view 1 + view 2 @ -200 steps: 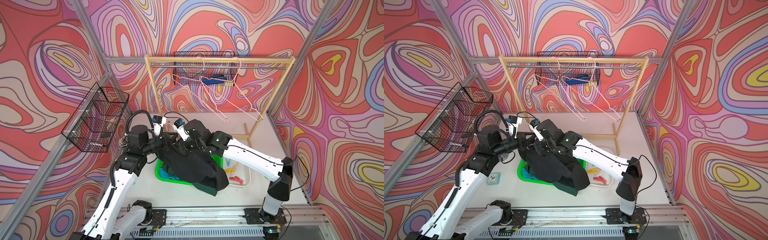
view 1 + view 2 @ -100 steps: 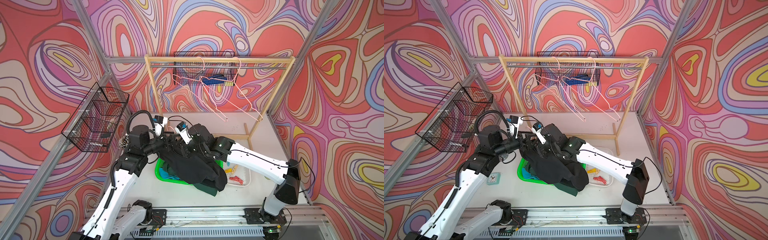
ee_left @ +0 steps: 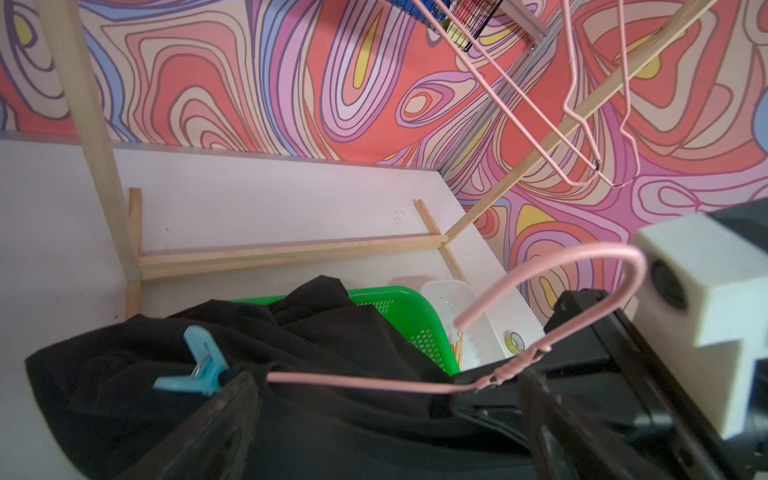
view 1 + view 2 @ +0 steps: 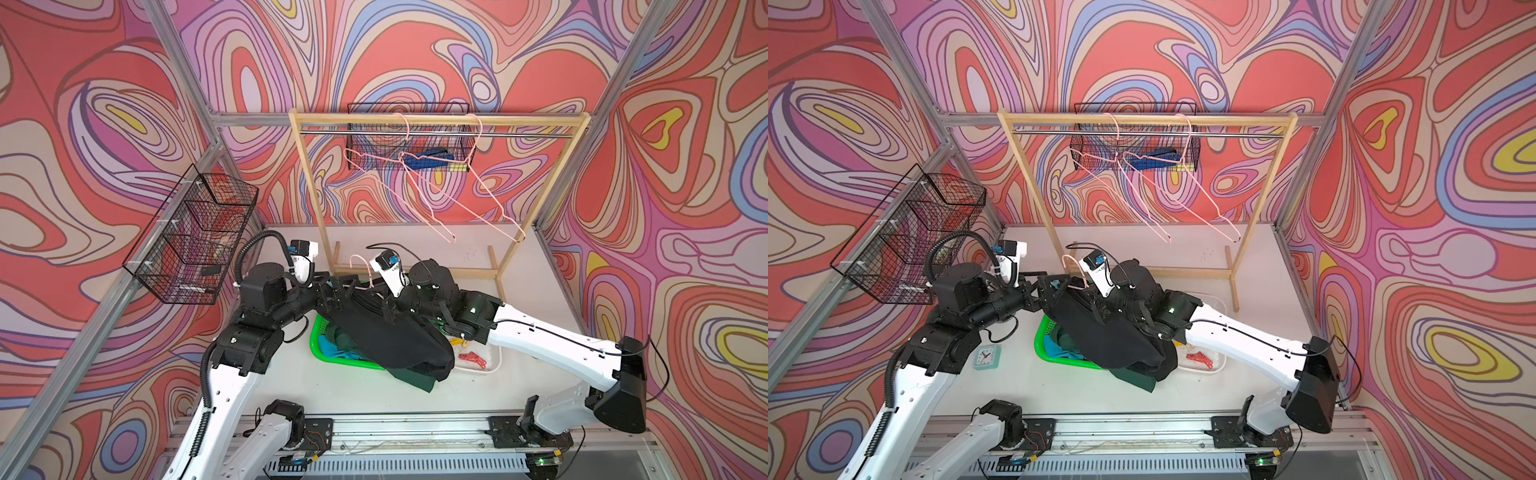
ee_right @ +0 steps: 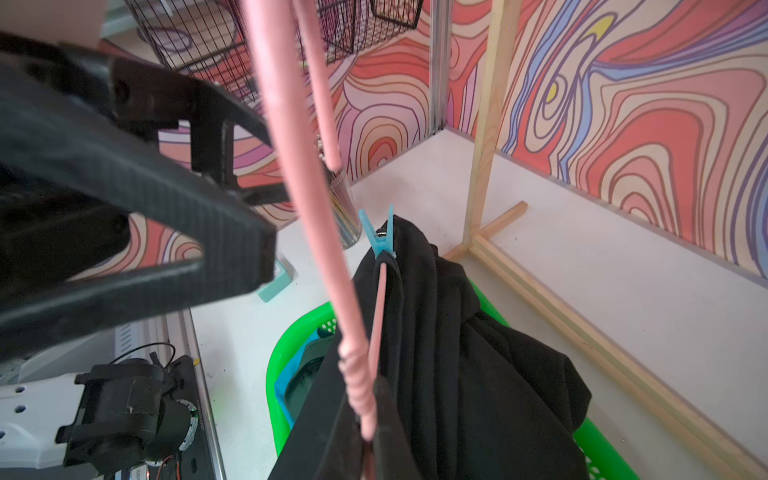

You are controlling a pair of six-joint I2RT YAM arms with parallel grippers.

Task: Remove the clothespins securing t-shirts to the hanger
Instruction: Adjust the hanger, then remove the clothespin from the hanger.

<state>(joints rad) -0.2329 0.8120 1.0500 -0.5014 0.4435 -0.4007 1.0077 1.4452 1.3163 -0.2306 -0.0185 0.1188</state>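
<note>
White counter (image 4: 519, 266), swirl-patterned walls (image 4: 415, 50). One wooden rack (image 4: 519, 120), two bare hangers (image 4: 401, 154). Third hanger (image 3: 353, 380) clamped in closed right end effector (image 4: 390, 312): one black t-shirt (image 4: 386, 332), one blue clothespin (image 3: 199, 365) clipped on. Left end effector (image 4: 337, 291) wide open.

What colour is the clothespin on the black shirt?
Light blue plastic clothespin, clearest in the right wrist view.

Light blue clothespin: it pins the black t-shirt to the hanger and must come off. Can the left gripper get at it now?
Probably yes: the left gripper is open, the light blue clothespin sits just beside one finger with nothing between, and the right gripper holds the pink hanger.
</note>
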